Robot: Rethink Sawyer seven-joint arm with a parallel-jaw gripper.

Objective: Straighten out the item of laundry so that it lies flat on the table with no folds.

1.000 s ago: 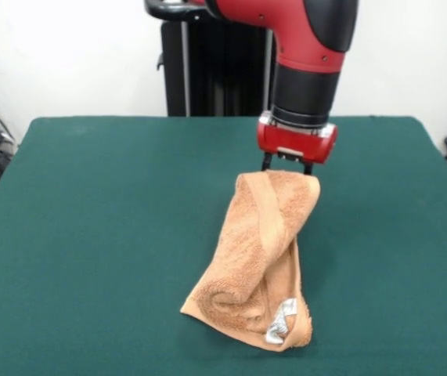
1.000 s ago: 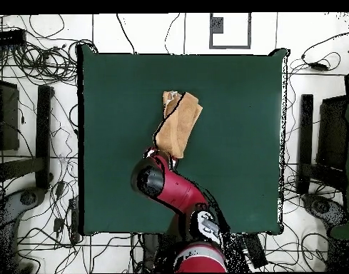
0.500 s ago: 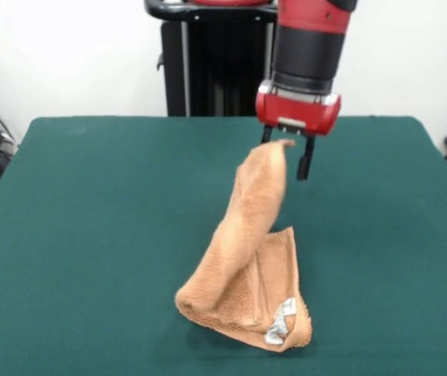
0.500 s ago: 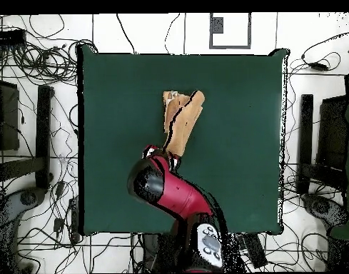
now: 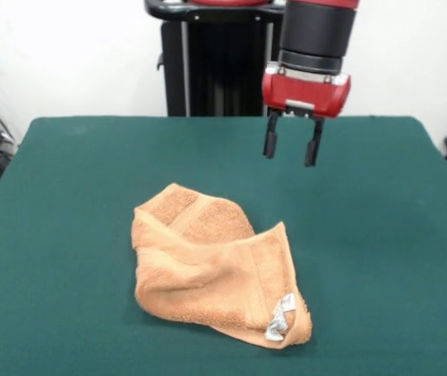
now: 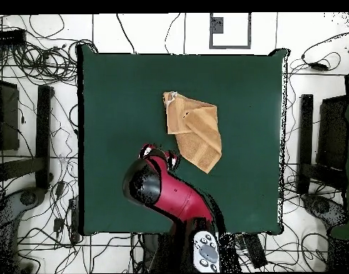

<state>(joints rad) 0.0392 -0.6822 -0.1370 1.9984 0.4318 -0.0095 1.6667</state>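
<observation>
Your tool [image 5: 291, 149] hangs empty, fingers spread apart, above the surface [image 5: 66, 204]; the towel [image 5: 215, 266] lies crumpled, partly folded.

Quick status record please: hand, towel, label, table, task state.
hand: open, empty, raised above the table, apart from the towel
towel: lying on the table, still folded over itself, not flat
label: small white-silver tag at the towel's near corner in the front view
table: dark green top
task state: not done, folds remain
</observation>
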